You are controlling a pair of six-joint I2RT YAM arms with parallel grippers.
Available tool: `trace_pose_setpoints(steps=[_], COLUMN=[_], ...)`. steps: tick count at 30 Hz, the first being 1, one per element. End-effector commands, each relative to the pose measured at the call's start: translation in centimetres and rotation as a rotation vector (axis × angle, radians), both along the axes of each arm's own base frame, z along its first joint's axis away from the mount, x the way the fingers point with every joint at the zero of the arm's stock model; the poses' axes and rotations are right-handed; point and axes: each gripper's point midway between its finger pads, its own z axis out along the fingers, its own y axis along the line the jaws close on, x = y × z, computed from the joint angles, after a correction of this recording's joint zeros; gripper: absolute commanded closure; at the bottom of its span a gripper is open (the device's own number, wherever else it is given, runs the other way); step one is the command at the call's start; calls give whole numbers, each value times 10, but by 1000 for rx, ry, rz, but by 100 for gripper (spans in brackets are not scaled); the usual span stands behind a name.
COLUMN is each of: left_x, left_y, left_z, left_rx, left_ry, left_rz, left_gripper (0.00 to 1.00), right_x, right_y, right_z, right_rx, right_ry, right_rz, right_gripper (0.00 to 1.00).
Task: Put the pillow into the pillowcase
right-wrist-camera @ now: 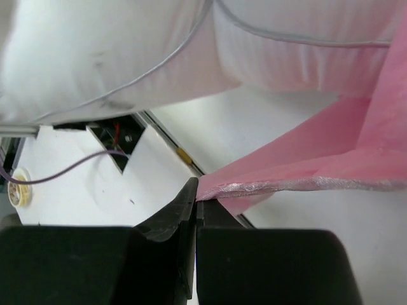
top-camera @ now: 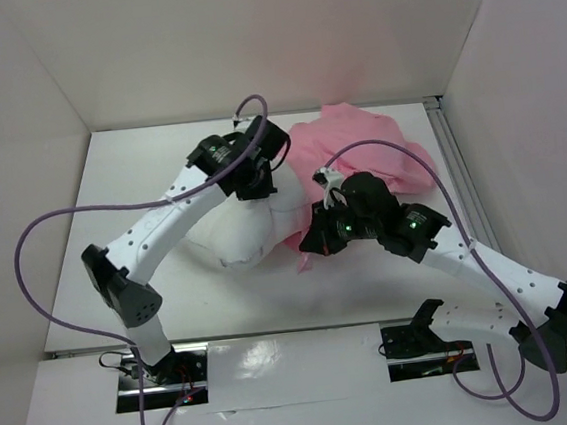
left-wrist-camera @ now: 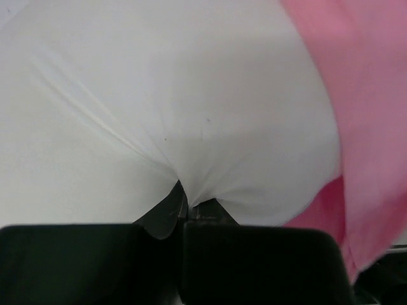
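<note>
The white pillow is held up over mid-table, its right part covered by the pink pillowcase, which bunches up toward the back right. My left gripper is shut on a pinch of the pillow's fabric at its far edge. In the left wrist view the pillow puckers into the closed left gripper, with the pillowcase at the right. My right gripper is shut on the pillowcase's hem at the pillow's near right. In the right wrist view the hem of the pillowcase runs into the closed right gripper, below the pillow.
White walls enclose the table on the left, back and right. A metal rail runs along the right edge. Purple cables loop off both arms. The arm bases sit in a white strip at the near edge.
</note>
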Motion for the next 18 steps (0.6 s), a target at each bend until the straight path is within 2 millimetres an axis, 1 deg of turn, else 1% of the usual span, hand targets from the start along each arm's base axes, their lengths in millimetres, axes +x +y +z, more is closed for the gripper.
trace_pose_setpoints(steps=[1, 2, 3, 4, 5, 6, 7, 8, 9, 10, 11, 12, 13, 14, 15, 16, 17, 18], left_x=[24, 26, 25, 24, 24, 22, 24, 22, 24, 25, 31, 32, 36, 38, 44, 47, 48, 52], left_y=[-46, -48, -49, -48, -47, -45, -43, -39, -40, -34, -25, -20, -16, -10, 3, 11, 15, 33], left_z=[11, 5, 4, -1, -4, -4, -3, -2, 0, 6, 14, 18, 22, 35, 46, 50, 56, 67], left_rx=[-162, -151, -157, -147, -141, -143, -135, -131, -139, -140, -143, -148, -148, -160, -164, -162, -193, -197], left_ry=[-97, -88, -81, -72, -70, -72, -81, -89, -96, -109, -127, -130, -141, -166, -194, -204, -207, -230], left_rz=[23, 24, 17, 18, 30, 30, 39, 45, 45, 46, 56, 55, 60, 62, 77, 89, 89, 108], left_gripper=[100, 100, 100, 100, 100, 100, 100, 100, 100, 100, 100, 100, 100, 100, 100, 100, 100, 100], right_x=[-23, -22, -20, -18, -13, -10, -7, 1, 4, 12, 26, 38, 44, 57, 71, 80, 92, 108], right_y=[16, 20, 21, 22, 24, 25, 28, 32, 34, 36, 38, 43, 47, 52, 57, 59, 62, 60], right_z=[50, 50, 46, 48, 41, 37, 38, 30, 21, 21, 32, 20, 24, 43, 35, 36, 52, 54], right_rx=[167, 164, 152, 148, 126, 115, 119, 97, 72, 63, 63, 31, 34, 50, 33, 32, 52, 57], right_ry=[-37, -27, -32, -46, -41, -36, -60, -72, -70, -80, -126, -103, -115, -162, -160, -169, -200, -214], right_rz=[123, 130, 137, 143, 139, 130, 137, 137, 147, 152, 155, 165, 184, 181, 197, 199, 198, 186], right_gripper=[100, 100, 100, 100, 100, 100, 100, 100, 100, 100, 100, 100, 100, 100, 100, 100, 100, 100])
